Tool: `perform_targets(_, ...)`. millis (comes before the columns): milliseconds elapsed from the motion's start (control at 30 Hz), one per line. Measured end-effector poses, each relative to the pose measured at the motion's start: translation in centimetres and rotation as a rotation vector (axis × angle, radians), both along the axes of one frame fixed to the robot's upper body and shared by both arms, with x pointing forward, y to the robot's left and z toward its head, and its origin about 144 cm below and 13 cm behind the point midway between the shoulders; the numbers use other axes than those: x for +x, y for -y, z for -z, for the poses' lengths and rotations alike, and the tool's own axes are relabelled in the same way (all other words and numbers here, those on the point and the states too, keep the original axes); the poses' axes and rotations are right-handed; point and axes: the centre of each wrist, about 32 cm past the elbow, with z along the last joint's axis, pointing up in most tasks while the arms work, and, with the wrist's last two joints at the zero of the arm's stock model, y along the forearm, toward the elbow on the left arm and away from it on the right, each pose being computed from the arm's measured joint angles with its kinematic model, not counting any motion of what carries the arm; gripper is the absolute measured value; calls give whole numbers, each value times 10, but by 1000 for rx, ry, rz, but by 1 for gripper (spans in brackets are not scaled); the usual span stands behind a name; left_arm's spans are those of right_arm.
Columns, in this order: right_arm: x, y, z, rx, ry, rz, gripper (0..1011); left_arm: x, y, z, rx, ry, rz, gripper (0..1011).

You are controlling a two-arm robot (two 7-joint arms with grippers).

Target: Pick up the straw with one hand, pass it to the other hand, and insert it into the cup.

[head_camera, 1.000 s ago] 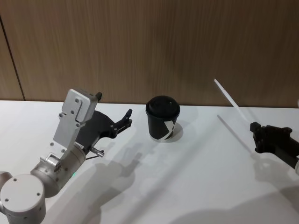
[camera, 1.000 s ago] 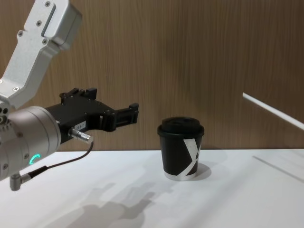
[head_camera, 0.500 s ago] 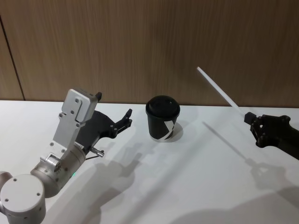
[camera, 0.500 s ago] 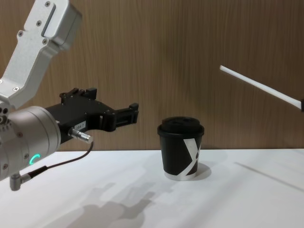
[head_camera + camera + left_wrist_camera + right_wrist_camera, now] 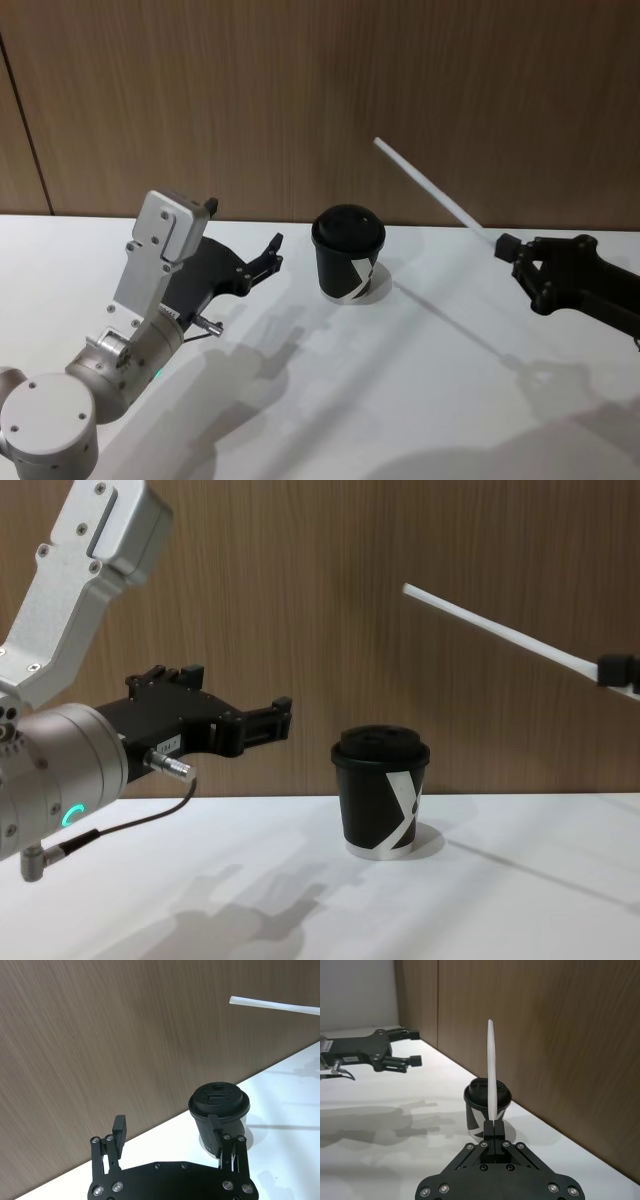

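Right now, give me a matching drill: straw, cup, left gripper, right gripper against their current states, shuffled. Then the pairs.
1. straw
2. cup
3. left gripper
4. right gripper

A. open, empty, left of the cup
B. upright on the table, lid on
C. shut on the straw's end
D. slanted in the air, off the table

Pairs: 1-D, 2-B, 3-A, 4-C

A white table (image 5: 330,400) stands before a brown wood-panelled wall (image 5: 250,100).

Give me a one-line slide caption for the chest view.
Right gripper holds the straw aloft near the lidded cup; open left gripper hovers on the cup's other side.
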Motion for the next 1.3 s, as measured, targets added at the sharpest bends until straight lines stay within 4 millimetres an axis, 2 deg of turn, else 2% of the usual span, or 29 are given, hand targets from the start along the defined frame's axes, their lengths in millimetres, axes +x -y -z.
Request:
perform_targets(567, 4, -15, -8, 18, -10, -93, 5, 0, 0, 0, 0, 0, 0, 1000)
perform_targets(1300, 4, -21, -11, 24, -14, -123, 5, 0, -3, -5, -35, -12, 48, 1000)
